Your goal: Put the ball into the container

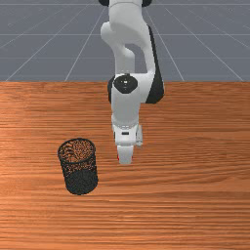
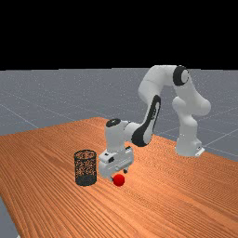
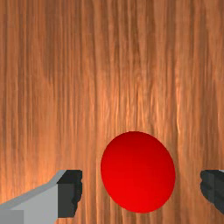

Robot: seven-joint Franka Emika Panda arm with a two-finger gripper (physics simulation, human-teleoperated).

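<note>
In the front view the gripper (image 1: 125, 158) points down over the table, and slivers of the red ball (image 1: 118, 157) peek out beside its tip. The far view has the gripper (image 2: 118, 175) low, with the ball (image 2: 119, 180) at its fingertips. From the wrist, the ball (image 3: 138, 172) lies between the widely parted fingers of the gripper (image 3: 141, 190), a gap on each side, so it is open. The black mesh container (image 1: 82, 181) stands upright on the front view's left of the gripper; the far view shows the container (image 2: 85, 179) left of the ball.
The wooden table (image 1: 195, 195) extends around the ball and container. The container's rim (image 2: 85, 152) rises higher than the fingertips, a short way from the hand. In the far view the arm's base (image 2: 188, 145) stands on the right.
</note>
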